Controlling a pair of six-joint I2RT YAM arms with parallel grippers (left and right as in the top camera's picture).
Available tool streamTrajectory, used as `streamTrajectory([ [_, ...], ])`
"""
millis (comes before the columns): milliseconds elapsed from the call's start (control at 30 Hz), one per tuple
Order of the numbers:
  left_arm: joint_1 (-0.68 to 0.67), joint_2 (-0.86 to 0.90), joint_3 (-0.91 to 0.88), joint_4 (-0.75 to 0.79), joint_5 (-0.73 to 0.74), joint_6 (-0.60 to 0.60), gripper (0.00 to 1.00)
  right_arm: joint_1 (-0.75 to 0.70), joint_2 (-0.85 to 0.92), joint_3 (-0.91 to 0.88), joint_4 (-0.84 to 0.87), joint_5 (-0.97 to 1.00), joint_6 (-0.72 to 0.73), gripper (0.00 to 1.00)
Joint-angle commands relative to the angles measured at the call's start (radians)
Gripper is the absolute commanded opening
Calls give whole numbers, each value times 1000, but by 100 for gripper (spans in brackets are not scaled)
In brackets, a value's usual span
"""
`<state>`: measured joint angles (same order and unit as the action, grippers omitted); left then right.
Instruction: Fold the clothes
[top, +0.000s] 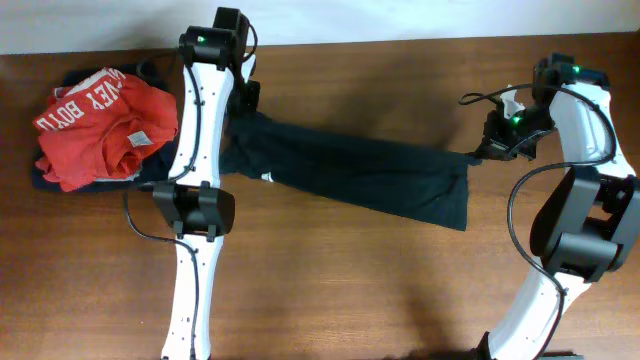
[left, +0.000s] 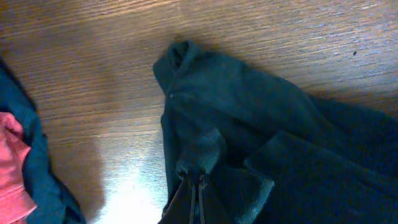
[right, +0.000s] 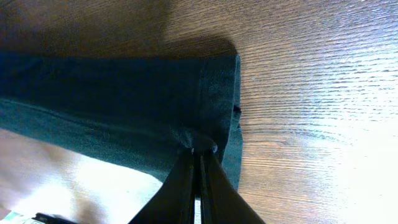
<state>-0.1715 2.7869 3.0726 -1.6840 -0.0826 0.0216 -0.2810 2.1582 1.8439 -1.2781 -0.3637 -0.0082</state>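
Left claw (left: 196, 182) is pinched shut on a bunched fold of the clothes (left: 280, 118). Right claw (right: 200, 151) is clamped on the hem at the far end. Only overhead shows the black garment stretched in a long band between both claws over the table (top: 400, 290). Only the wrist views show the pinches up close. Red shirt (top: 100, 130) on a navy garment (left: 43, 168) sits beside the left claw, apart from the clothes.

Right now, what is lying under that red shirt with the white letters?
A navy-blue garment peeks out beneath the orange-red shirt, on the wooden table. Its covered part cannot be seen.
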Motion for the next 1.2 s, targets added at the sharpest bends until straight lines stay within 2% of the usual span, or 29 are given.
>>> streamTrajectory([
  [0,-6,30,19,-4,44,-6,1,-7,-26,5,2,28,-14,4],
  [433,-55,31,-116,-4,33,-5,1,-7,-25,5,-16,33,-14,4],
  [767,-13,30,-174,-4,-19,-6,1,-7,-25,3,-80,62,-14,4],
  [1100,31,31,-174,-4,-19,-6,1,-7,-25,-142,-34,61,5,4],
  [1167,31,31,-174,-4,-19,-6,8,-7,-25,-159,-27,61,6,4],
])
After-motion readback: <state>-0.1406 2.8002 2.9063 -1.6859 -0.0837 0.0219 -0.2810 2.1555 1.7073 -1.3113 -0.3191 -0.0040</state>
